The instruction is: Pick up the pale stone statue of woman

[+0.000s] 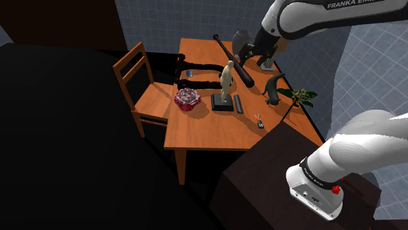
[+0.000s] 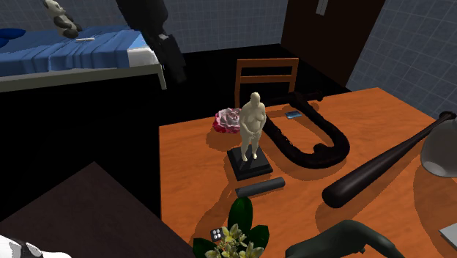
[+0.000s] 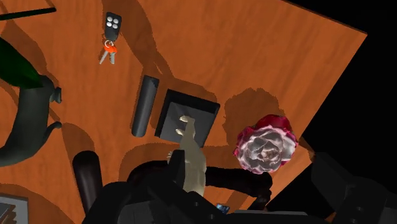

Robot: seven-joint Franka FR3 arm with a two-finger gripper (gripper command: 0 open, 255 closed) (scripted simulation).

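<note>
Jaws (spread, empty) hang near the pale statue (image 1: 227, 82), standing upright, head up.

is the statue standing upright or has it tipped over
Upright. The pale statue stands vertical on its dark square base, which lies flat on the orange table. The shoulder view shows it standing too.

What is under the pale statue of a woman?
The statue stands on a dark square base, which lies on the orange table. The table surface under the base is covered.
</note>
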